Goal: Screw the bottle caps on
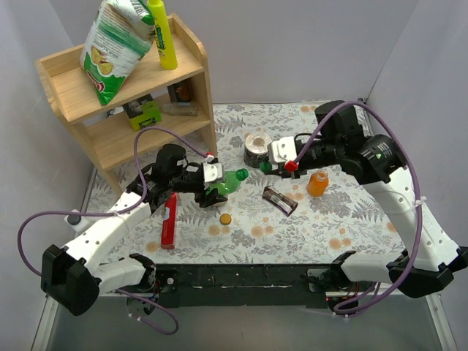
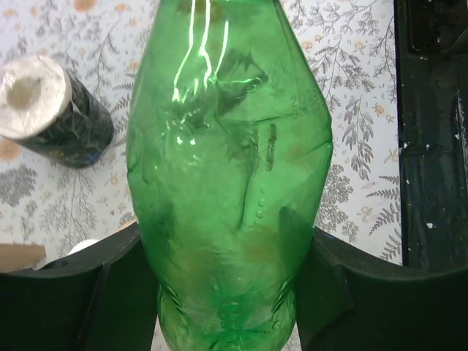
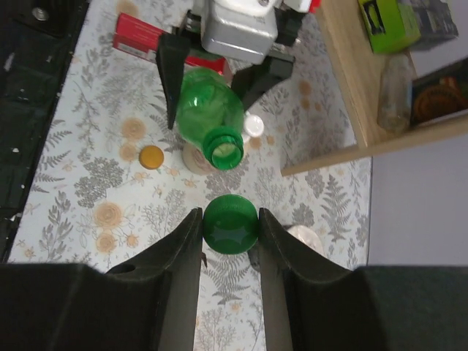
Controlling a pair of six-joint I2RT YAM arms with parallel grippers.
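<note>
My left gripper (image 1: 213,184) is shut on the translucent green bottle (image 1: 231,181) and holds it tilted, its open mouth toward the right arm. In the left wrist view the bottle (image 2: 227,168) fills the space between the fingers (image 2: 80,292). My right gripper (image 1: 268,167) is shut on the dark green cap (image 3: 230,223), a short gap in front of the bottle's open mouth (image 3: 223,150). The orange-brown cap (image 1: 225,218) lies on the table below the green bottle and shows in the right wrist view (image 3: 151,156). The orange bottle (image 1: 317,183) stands uncapped under the right arm.
A black roll with a white top (image 1: 257,145) stands behind the grippers. A brown wrapper (image 1: 280,199) and a red box (image 1: 170,219) lie on the floral cloth. A wooden shelf (image 1: 124,95) stands at the back left. A cream-coloured bottle (image 3: 191,157) lies under the green one.
</note>
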